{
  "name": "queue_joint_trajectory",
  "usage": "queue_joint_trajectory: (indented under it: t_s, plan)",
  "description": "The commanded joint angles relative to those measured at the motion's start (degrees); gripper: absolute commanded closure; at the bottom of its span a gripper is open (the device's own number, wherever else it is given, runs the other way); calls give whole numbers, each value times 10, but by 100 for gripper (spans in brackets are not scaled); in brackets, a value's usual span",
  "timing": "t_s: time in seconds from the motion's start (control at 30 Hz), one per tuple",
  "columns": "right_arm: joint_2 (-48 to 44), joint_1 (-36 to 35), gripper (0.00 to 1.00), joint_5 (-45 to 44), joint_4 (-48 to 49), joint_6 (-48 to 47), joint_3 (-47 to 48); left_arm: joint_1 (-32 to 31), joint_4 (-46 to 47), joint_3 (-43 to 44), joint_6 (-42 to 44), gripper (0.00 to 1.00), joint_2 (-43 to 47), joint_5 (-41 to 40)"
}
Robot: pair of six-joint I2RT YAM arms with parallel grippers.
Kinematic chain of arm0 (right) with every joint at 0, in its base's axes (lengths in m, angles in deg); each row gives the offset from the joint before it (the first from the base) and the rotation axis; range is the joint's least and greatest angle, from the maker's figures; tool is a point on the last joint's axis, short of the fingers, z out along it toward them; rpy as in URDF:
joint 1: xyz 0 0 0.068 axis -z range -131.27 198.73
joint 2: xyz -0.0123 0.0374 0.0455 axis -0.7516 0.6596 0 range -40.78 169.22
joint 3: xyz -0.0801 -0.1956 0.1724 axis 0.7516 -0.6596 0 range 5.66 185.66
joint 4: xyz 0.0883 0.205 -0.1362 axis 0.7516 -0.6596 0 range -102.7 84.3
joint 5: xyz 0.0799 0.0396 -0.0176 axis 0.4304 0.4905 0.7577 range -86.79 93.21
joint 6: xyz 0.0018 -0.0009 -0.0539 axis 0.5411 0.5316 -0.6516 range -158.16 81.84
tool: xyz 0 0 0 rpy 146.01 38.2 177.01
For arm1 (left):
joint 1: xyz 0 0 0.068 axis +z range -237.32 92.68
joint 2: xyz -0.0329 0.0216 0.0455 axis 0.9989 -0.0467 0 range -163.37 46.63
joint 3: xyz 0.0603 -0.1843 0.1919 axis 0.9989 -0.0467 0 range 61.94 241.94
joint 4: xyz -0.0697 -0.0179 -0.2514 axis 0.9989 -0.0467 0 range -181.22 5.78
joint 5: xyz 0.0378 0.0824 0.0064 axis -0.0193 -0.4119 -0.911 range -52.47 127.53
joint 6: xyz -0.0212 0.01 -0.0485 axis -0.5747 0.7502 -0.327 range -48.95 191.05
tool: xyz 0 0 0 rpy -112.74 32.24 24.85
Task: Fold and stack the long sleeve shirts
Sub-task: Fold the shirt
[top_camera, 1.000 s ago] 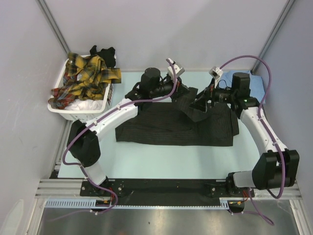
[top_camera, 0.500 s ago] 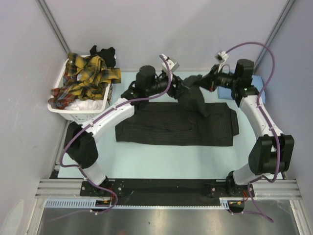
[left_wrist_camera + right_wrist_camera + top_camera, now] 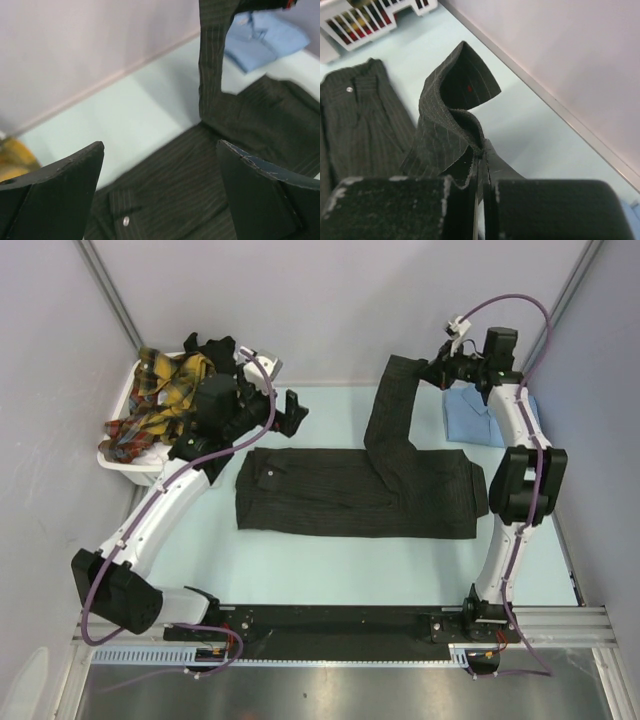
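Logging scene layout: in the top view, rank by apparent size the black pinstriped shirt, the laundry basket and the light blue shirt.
1. black pinstriped shirt, largest
2. white laundry basket
3. light blue shirt, smallest, partly hidden by the right arm

Pinstripe shirt (image 3: pixel 330 495) flat (sleeve raised); blue shirt (image 3: pixel 470 420) folded; plaid shirts (image 3: pixel 155 400) heaped.

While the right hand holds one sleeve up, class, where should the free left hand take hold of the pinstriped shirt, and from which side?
Probably the hem end of the pinstriped shirt, from the basket side, coming down from above. That edge lies flat on the table, nearest the open left hand, well away from the sleeve pinched by the right hand.
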Motion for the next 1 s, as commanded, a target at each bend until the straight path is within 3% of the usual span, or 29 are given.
queue_joint_trajectory:
  t_s: [0.0,0.2,0.43,0.7,0.97]
  plan:
    - [48,-30,100,-21,-6,-51,84,25,-65,-38,33,1,46,-51]
    - [77,-82,100,-63,-85,-81,135,64,-159,-47,56,1,65,-88]
    - [-17,-159,100,-171,-123,-62,32,155,-202,-65,20,0,86,-47]
    - [-126,-271,100,-251,-126,1,-114,172,-209,-110,24,1,137,-43]
    - [-121,-351,100,-362,-109,139,-145,190,-233,-136,31,1,164,-38]
